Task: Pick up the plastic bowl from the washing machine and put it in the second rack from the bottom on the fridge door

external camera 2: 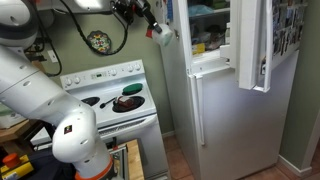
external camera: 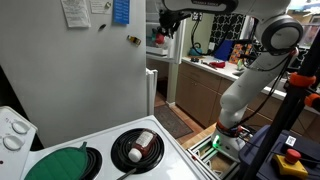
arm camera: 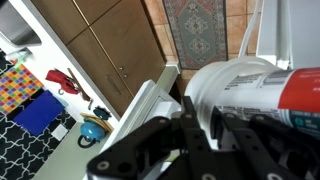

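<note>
My gripper (external camera 2: pixel 153 27) is high up, level with the top of the fridge, and shut on the plastic bowl (external camera 2: pixel 161 34), a small whitish container with a red part. In the wrist view the black fingers (arm camera: pixel 195 120) clamp the bowl's white body (arm camera: pixel 240 85), its red part at the right edge. The stove (external camera 2: pixel 112 78), white with round knobs, stands below and to the left of the gripper. The open fridge door (external camera 2: pixel 262 45) hangs to the right; its racks are hardly visible from this side. The gripper also shows in an exterior view (external camera: pixel 170 18).
A wide black round burner (external camera: pixel 137 148) and a flat green disc (external camera: pixel 62 163) lie on the white appliance top. The fridge's grey side wall (external camera: pixel 90 70) is close by. Kitchen cabinets (arm camera: pixel 110 45) and a patterned rug (arm camera: pixel 200 25) lie below.
</note>
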{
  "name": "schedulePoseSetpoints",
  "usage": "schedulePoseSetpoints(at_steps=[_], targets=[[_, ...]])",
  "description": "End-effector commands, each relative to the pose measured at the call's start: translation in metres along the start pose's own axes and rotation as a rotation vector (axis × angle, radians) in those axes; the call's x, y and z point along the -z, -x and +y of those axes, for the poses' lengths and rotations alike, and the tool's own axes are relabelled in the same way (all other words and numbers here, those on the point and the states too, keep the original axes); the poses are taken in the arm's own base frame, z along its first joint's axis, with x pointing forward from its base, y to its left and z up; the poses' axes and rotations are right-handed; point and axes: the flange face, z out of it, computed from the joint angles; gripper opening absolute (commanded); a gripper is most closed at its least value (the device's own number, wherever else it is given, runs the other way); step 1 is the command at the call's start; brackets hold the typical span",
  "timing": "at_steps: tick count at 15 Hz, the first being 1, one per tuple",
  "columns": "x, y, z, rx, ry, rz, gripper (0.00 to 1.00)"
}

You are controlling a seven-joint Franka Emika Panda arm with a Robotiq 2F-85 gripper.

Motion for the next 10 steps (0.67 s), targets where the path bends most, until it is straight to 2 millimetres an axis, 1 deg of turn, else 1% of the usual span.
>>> schedulePoseSetpoints(at_steps=[1, 2, 4, 6, 7, 10], targets=[[0.0, -0.017, 0.026, -0.124, 0.022, 0.015, 0.03], [-0.001, -0.011, 0.011, -0.061, 0.011, 0.002, 0.12], [-0.004, -0.018, 0.019, -0.092, 0.014, -0.003, 0.12], [-0.004, -0.019, 0.021, -0.1, 0.013, -0.003, 0.12], [-0.004, -0.019, 0.02, -0.102, 0.013, -0.003, 0.03], [-0.004, -0.041, 0.035, -0.204, 0.017, 0.058, 0.03]])
